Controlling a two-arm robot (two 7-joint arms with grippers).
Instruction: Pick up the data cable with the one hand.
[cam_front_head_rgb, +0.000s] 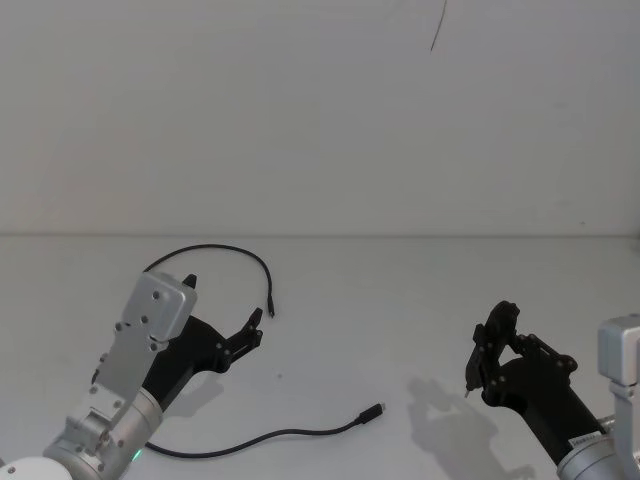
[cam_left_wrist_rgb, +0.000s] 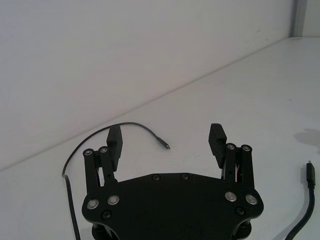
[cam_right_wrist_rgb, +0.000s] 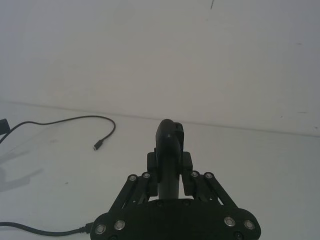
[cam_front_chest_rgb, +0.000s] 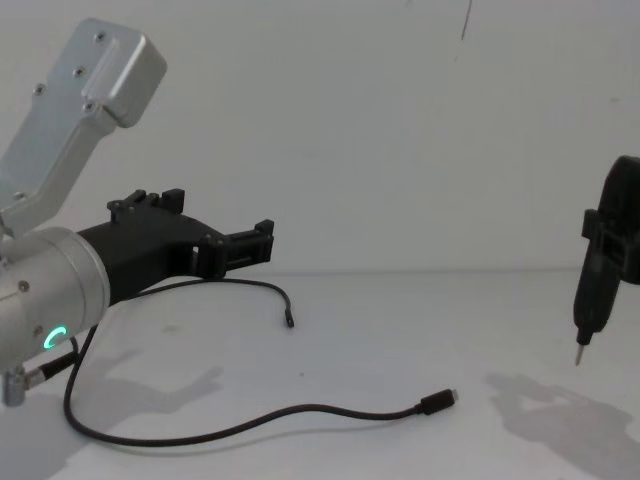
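The left gripper (cam_left_wrist_rgb: 165, 131) has its two fingers spread wide and holds nothing. In its wrist view the gap between them opens toward the small plug (cam_left_wrist_rgb: 165, 146) at the far end of the data cable (cam_front_head_rgb: 290, 432), which lies on the white surface (cam_front_head_rgb: 400, 300) a little way ahead, apart from both pads. The chest view adds height: this gripper hangs level above the surface, and the cable's curved far stretch runs below and beyond it without touching it. It also shows a green ring light (cam_front_chest_rgb: 52, 338) on the silver wrist and the silver bracket (cam_front_chest_rgb: 85, 90) rising over it. The head view gives the cable's full lie: one end arcs round behind the left gripper to the far plug, and the other length sweeps from under the left arm across the near surface to a silver-tipped plug (cam_front_head_rgb: 378, 408) lying in the open between the two arms. The right gripper (cam_right_wrist_rgb: 170, 165) stands well off to the right. Its wrist view shows the fingers pressed together on a black metal-tipped tool (cam_front_chest_rgb: 597, 270), and the chest view shows the thin tip pointing down, clear of the surface. A plain pale wall (cam_front_head_rgb: 300, 120) closes the back, and nothing lies between the left gripper and the cable.
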